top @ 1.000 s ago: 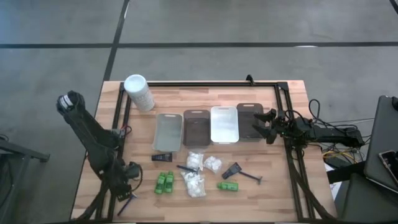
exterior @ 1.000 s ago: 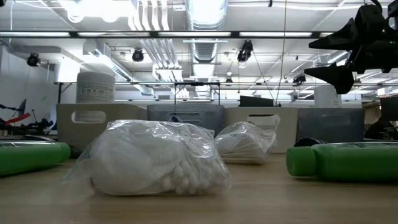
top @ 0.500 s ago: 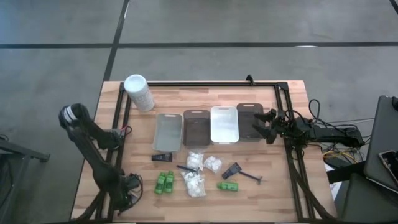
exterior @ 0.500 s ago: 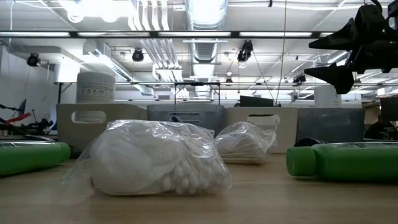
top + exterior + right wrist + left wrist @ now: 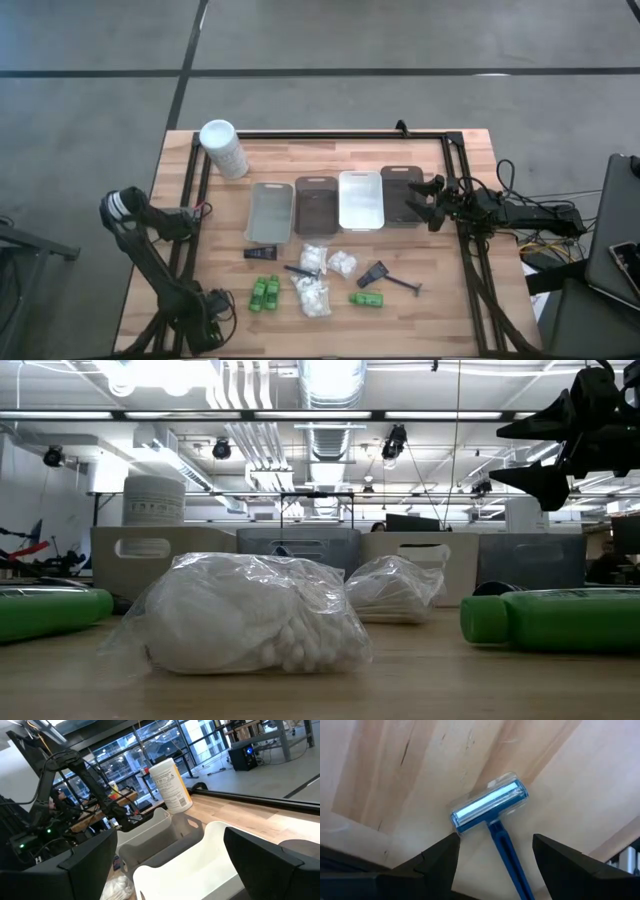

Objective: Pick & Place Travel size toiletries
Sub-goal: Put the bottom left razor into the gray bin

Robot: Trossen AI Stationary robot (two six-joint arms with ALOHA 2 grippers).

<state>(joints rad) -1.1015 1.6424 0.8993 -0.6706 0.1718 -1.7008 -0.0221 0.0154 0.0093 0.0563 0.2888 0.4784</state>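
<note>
At the table's near left corner we see the left gripper [image 5: 492,852], jaws spread, poised over a blue plastic razor [image 5: 491,811] lying on the wood, while the right gripper [image 5: 428,203] hangs spread beside the dark rectangular tray [image 5: 398,178].

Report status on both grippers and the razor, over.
Left gripper open, straddling the blue razor on the table's front-left corner. Right gripper open, waiting above the dark tray. Nothing blocking the razor.

A robotics lab in an open industrial hall: exposed silver ceiling ducts [image 5: 330,385], grey concrete floor [image 5: 400,35], large glass windows [image 5: 150,750] beyond the pale wooden surface [image 5: 330,150].
</note>
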